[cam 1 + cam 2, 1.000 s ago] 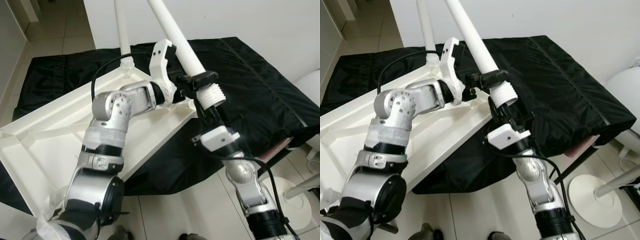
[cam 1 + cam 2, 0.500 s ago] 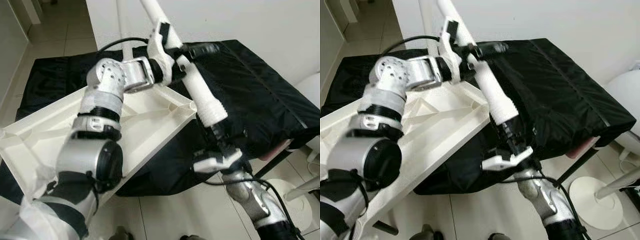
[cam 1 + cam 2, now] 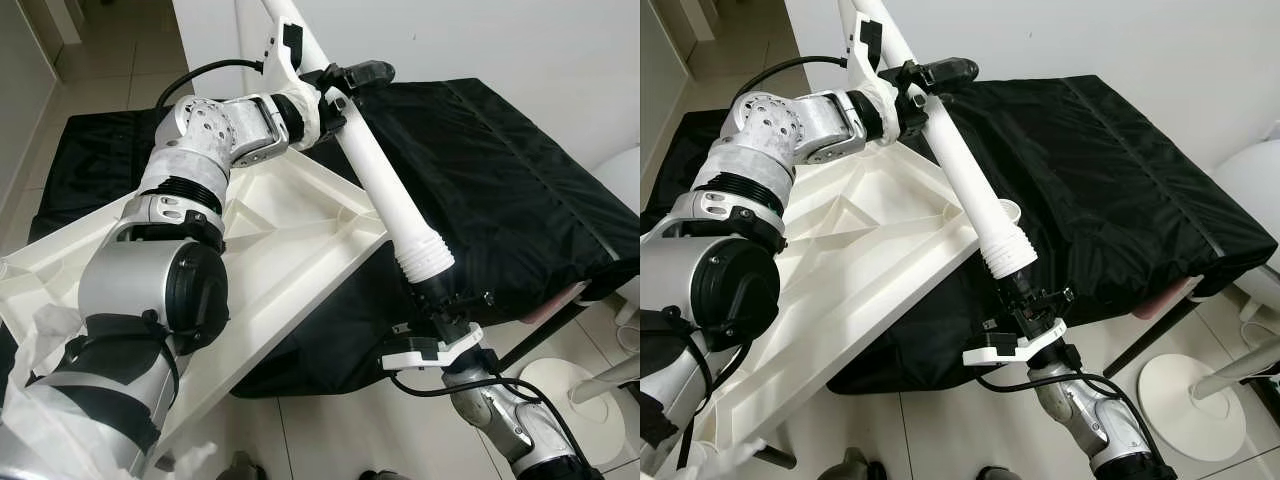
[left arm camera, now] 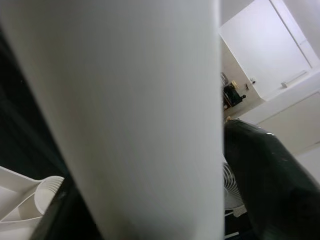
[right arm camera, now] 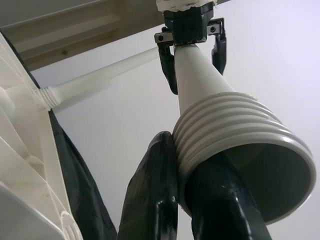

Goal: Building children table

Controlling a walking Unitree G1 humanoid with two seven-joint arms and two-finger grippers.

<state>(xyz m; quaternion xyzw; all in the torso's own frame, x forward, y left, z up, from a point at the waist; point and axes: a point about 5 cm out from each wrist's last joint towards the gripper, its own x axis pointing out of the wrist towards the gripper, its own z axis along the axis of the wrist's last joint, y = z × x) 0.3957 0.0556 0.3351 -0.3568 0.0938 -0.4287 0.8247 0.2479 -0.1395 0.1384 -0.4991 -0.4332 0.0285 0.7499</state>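
On the left, the upturned white plastic children's tabletop point(image 3: 290, 240) lies slanted across a black fabric-covered surface point(image 3: 500, 180), its ribbed underside facing up. A second white plastic leg point(image 5: 95, 77) already stands screwed into a far corner socket of it, seen in the right wrist view.

The left arm reaches up and across the tabletop. Its left gripper point(image 3: 335, 85) is clamped around the upper part of the long white plastic tube leg point(image 3: 385, 185), one black finger point(image 3: 365, 72) showing past the tube on the far side. In the left wrist view the tube point(image 4: 125, 115) presses right against the camera, with a threaded corner socket of the tabletop point(image 4: 47, 187) showing beside it.

From that grip the leg slants down toward the right, crossing above the near right corner of the tabletop and the black fabric, apart from both. Its ribbed, threaded end point(image 3: 425, 262) points down at the right arm.

The right gripper point(image 3: 432, 295) comes up from below at the lower right. In the right wrist view its two black fingers point(image 5: 150, 200) pinch the rim of the threaded open end point(image 5: 240, 150): one finger lies against the outside of the ribs, the other goes into the hollow mouth.

At the far right a white round stand base point(image 3: 1190, 400) sits on the tiled floor point(image 3: 940, 430).
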